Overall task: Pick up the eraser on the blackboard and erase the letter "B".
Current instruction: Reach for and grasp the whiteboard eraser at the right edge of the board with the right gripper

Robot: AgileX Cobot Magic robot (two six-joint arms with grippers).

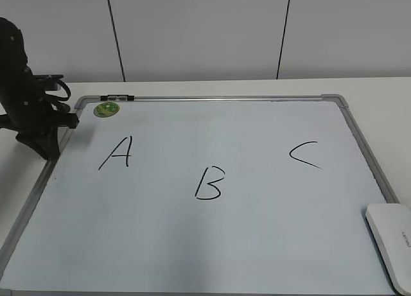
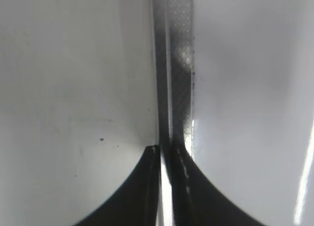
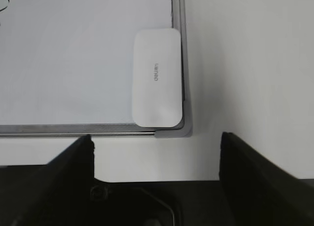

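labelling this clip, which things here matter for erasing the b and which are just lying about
Part of the job:
- eraser, at the board's corner
- blackboard
- letter "B"
- right gripper, open, empty

Lying about:
- green magnet
- letter "A"
- letter "C"

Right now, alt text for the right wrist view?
A white eraser lies on the near right corner of the whiteboard, over its grey frame. The right tool hovers open below it, above the white table, touching nothing.
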